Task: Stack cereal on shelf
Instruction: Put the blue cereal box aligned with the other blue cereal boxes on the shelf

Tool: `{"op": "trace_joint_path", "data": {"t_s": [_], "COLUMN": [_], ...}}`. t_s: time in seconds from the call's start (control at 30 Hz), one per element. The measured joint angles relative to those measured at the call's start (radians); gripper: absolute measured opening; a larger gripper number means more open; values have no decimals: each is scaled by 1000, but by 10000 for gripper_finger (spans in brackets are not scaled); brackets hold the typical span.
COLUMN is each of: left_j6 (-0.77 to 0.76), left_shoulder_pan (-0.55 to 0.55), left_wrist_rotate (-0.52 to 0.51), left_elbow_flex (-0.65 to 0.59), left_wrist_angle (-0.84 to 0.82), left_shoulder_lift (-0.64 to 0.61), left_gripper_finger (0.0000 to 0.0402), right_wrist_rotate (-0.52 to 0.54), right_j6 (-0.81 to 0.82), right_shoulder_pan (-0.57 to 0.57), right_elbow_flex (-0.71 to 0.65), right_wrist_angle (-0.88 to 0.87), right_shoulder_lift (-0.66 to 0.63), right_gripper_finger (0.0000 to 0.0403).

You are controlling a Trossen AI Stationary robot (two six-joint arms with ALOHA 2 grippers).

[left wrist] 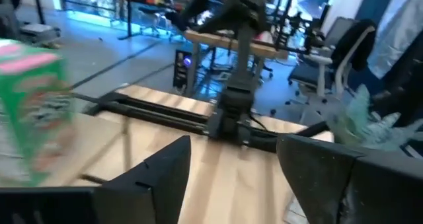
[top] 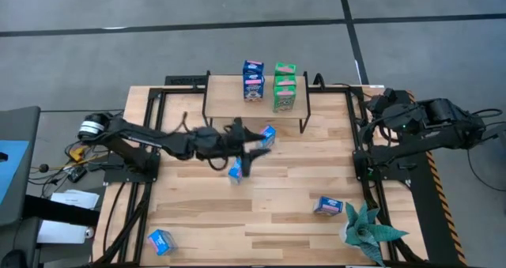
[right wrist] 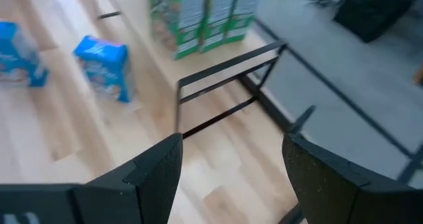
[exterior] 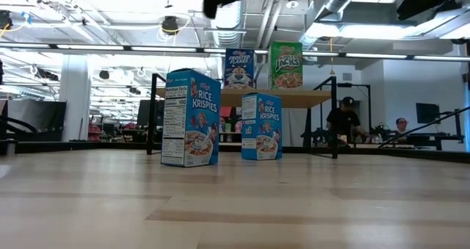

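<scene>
The shelf [top: 225,88] stands at the table's far middle. On its board stand blue cereal boxes [top: 253,80] and green ones [top: 285,86]; the low view shows a blue box [exterior: 239,67] and a green box [exterior: 286,65] up there. Two blue boxes [exterior: 192,117] [exterior: 261,125] stand upright on the table in front of it. My left gripper [top: 262,146] [left wrist: 231,148] hangs open and empty above the table between these two boxes [top: 267,134] [top: 235,171]. My right gripper [right wrist: 231,145] is open and empty, drawn back at the table's far right [top: 378,108].
A blue box [top: 326,206] lies at the near right and another [top: 160,240] at the near left. A teal spiky plant [top: 368,230] stands at the near right corner. Black frame rails [top: 360,141] run along both table sides. People sit in the room behind [exterior: 344,120].
</scene>
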Motion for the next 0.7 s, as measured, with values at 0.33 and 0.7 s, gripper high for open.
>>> {"op": "trace_joint_path", "data": {"t_s": [0.33, 0.7], "left_j6": [143, 160], "left_shoulder_pan": [-20, -34], "left_wrist_rotate": [207, 427], "left_elbow_flex": [389, 906], "left_wrist_angle": [-147, -377], "left_shoulder_lift": [346, 755], "left_gripper_finger": [306, 331], "right_wrist_rotate": [-81, -97], "right_j6": [4, 28], "right_shoulder_pan": [0, 0], "right_elbow_flex": [0, 0], "right_wrist_angle": [2, 6], "right_shoulder_lift": [0, 0], "right_gripper_finger": [286, 286]}}
